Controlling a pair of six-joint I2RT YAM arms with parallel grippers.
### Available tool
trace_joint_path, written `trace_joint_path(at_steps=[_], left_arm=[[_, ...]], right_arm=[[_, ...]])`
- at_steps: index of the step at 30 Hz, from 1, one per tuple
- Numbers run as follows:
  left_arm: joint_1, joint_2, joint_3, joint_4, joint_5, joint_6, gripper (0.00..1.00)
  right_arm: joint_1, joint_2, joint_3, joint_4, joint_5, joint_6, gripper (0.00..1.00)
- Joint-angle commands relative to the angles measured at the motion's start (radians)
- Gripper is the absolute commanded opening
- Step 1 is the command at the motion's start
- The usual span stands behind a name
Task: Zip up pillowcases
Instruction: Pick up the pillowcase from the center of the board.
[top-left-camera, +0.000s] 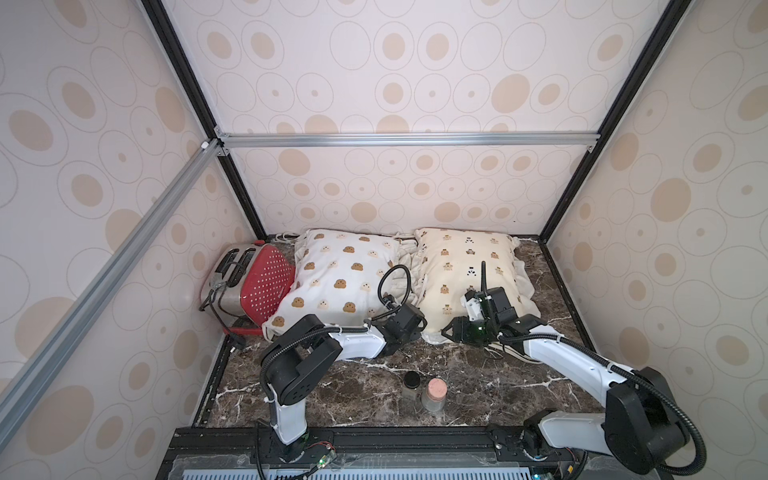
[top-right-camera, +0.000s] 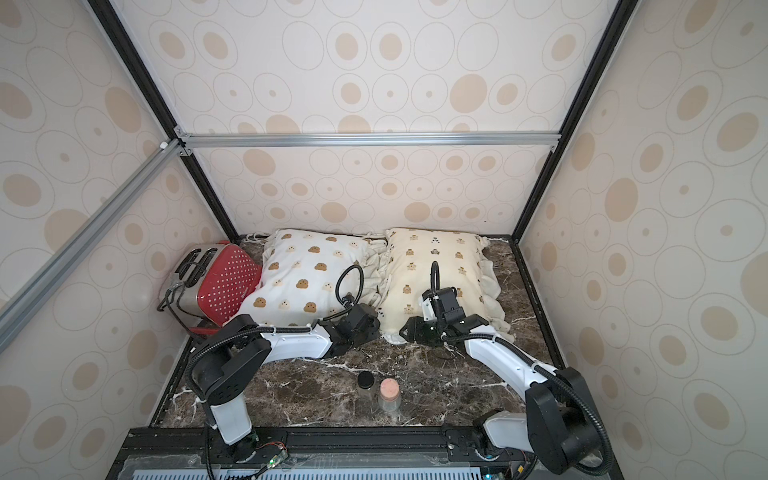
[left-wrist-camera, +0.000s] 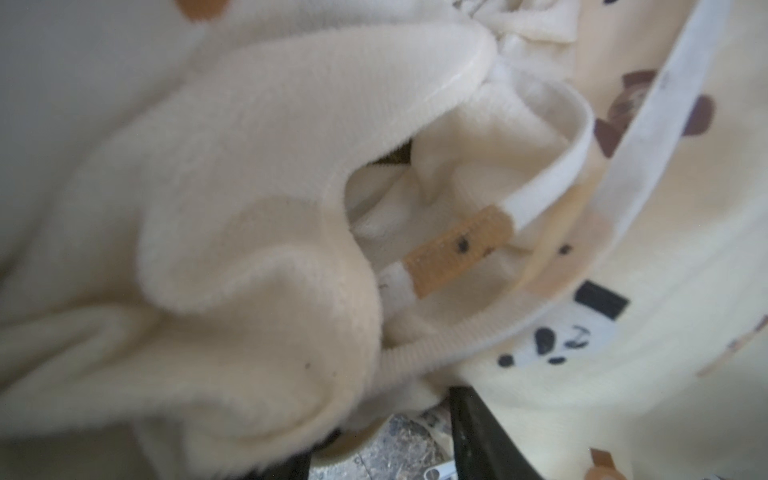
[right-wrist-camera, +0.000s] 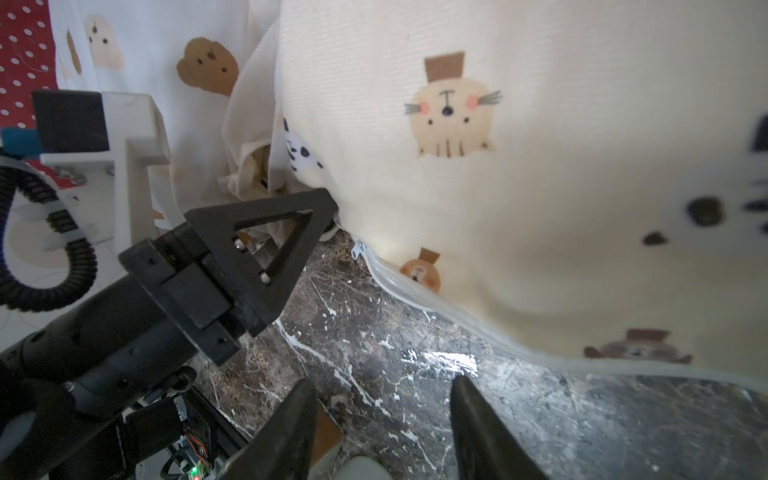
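The counter is dark brown marble with white veins, and it shines where the light falls on it. Three walls close it in, covered with cream paper printed with beige ovals and thin rings. Black posts run up the far corners, and a silver rail crosses the back wall higher up.

A red toaster with white dots stands by the left wall. The white pillowcase leans on the red side of the toaster and touches it. The cream pillowcase lies beyond the white one, seen from the toaster, and their ruffles meet. A black-lid jar and a pink-lid jar stand just beside each other, well apart from the toaster and nearer to the bases of the arms.

The left gripper reaches into the ruffles between the two pillowcases. In the left wrist view its jaws stand partly spread, with counter showing between them and a ruffle lying over one finger. The right gripper hangs over bare counter just beside the near edge of the cream pillowcase, with its jaws spread. A small white zip pull shows at the corner of that edge nearest the toaster.
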Motion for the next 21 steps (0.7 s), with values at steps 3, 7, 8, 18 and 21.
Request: trace_joint_path(at_steps=[3,7,8,18,21], left_arm=[[0.011,0.043,0.048,0.039,-0.005,-0.023,0.46],[0.011,0.067,0.068,0.034,-0.004,-0.020,0.39],[0.011,0.071,0.072,0.035,-0.006,-0.019,0.37],[0.012,0.090,0.092,0.042,-0.009,-0.004,0.09],[0.011,0.089,0.095,0.049,-0.010,0.008,0.01]], right_arm=[[-0.003,0.017,0.007,0.000,-0.003,-0.010,0.55],[-0.003,0.027,0.006,0.004,-0.002,-0.012,0.55],[-0.003,0.029,0.006,0.004,-0.002,-0.013,0.55],[-0.003,0.025,0.002,-0.006,0.013,-0.020,0.55],[-0.003,0.024,0.003,-0.011,0.020,-0.024,0.55]])
